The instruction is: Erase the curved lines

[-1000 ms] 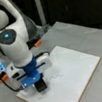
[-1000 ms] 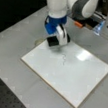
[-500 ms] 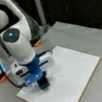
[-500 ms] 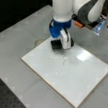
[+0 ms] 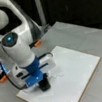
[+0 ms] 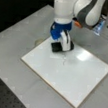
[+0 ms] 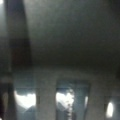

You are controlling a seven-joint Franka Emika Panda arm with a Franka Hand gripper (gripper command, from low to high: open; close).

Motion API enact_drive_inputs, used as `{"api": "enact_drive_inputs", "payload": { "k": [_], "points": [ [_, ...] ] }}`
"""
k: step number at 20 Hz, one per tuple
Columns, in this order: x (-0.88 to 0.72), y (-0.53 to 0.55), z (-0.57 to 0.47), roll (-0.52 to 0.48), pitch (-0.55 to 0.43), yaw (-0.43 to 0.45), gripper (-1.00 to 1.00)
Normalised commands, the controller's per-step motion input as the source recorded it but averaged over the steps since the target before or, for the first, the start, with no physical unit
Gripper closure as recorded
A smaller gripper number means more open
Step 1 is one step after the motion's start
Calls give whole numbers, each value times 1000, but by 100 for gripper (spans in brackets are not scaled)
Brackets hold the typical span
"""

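Black eraser block point(image 6: 57, 47) pressed on the white board point(image 6: 74, 78), gripped in the hand point(image 6: 60, 45): the wiping step is in hand.
A faint remnant of the curve lines point(image 6: 64, 60) shows in a front view, just beside the eraser toward that view's bottom; finishing likely calls for flat, steady pressure across it. In a front view the hand point(image 5: 42, 81) sits near the board's left corner, on the board itself.

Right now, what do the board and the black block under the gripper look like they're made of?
White board: smooth, glossy, whiteboard-like; it shows a bright glare patch and a tan, perhaps wooden, edge. Eraser block: matte black, no shine, possibly foam or felt, on the board beneath the gripper, near the curve lines.
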Motion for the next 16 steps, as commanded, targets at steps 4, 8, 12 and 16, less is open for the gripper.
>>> {"api": "enact_drive_inputs", "payload": {
  "k": [4, 8, 12, 16],
  "points": [
    [-61, 89, -202, 87, -180, -60, 100],
    [-40, 146, -214, 67, -153, -69, 100],
    [-12, 218, -260, 60, -139, -76, 100],
    [-2, 271, -302, 40, -133, -92, 100]
  ]
}}
